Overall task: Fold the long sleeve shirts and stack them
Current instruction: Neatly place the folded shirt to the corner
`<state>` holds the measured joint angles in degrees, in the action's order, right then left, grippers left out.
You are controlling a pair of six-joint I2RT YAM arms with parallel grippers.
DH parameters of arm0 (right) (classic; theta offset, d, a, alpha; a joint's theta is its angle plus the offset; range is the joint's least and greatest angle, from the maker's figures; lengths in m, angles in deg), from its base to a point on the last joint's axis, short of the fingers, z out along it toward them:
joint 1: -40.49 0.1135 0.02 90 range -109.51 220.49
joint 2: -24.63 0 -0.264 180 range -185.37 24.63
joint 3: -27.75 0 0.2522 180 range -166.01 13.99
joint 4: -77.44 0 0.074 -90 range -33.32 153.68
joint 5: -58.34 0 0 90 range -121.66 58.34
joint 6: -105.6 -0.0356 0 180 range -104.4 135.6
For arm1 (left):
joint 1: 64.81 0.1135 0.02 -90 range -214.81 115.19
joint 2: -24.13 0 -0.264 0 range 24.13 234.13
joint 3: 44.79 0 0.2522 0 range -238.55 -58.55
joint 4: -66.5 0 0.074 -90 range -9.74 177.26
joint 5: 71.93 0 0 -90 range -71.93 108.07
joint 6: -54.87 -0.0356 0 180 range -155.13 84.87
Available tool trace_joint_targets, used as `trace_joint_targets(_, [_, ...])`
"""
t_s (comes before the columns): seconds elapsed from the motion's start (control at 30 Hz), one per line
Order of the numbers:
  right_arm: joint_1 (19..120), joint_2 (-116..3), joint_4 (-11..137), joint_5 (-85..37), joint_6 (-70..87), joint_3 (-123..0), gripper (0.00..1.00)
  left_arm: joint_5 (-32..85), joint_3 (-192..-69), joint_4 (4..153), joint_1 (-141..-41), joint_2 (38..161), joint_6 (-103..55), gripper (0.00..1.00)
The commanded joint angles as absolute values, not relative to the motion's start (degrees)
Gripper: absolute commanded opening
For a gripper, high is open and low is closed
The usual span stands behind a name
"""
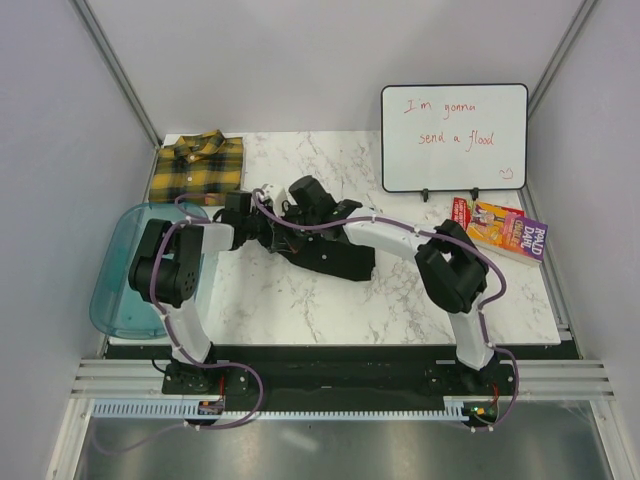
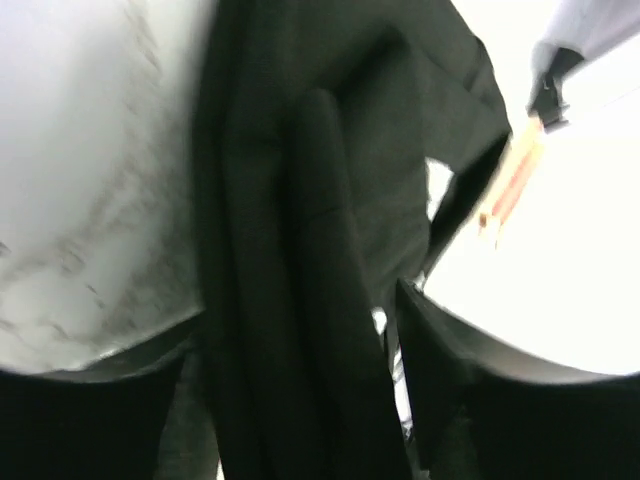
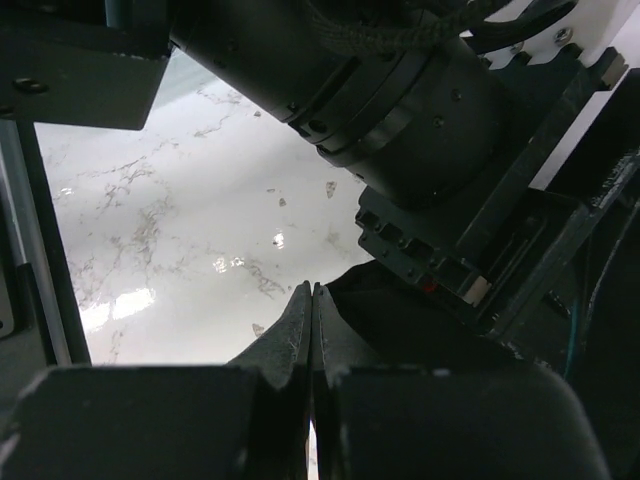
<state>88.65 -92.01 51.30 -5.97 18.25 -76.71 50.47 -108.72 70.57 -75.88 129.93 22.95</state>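
While plaid shirt [image 1: 197, 168] lies folded at 10 o'clock, black shirt [image 1: 335, 262] sits centre, fold unfinished, unstacked; left gripper [image 2: 300, 400] straddles it, grip unclear; right gripper [image 3: 312, 300] pinched shut.

Yellow-and-black plaid shirt [image 1: 197, 168]: folded flat, collar toward back, lying at far-left corner of table [image 1: 400, 300]. Black shirt [image 1: 345, 262]: bunched in long lengthwise folds, mid-table, apart from plaid shirt, not stacked.

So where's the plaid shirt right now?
In the top view, the plaid shirt lies at the far left corner of the table, just beyond the blue tub.
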Motion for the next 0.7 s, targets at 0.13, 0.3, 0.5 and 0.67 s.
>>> trace_joint_targets(0.13, [88.1, -93.8, 54.3, -7.3, 12.6, -82.2, 0.14, 44.3, -121.6, 84.4, -76.0, 136.1, 12.0, 0.02])
trace_joint_targets(0.3, [79.5, -91.4, 49.3, 1.5, 5.4, -81.4, 0.98, 41.6, -139.3, 96.9, -74.0, 141.1, -5.0, 0.02])
trace_joint_targets(0.5, [71.8, -85.3, 45.0, 2.8, 7.3, -74.4, 0.98, 34.0, -164.3, 113.1, -73.4, 150.8, -20.7, 0.02])
trace_joint_targets(0.67, [69.1, -81.7, 41.1, 2.4, 11.5, -70.2, 0.98, 28.3, -178.7, 118.4, -72.2, 153.9, -29.8, 0.02])
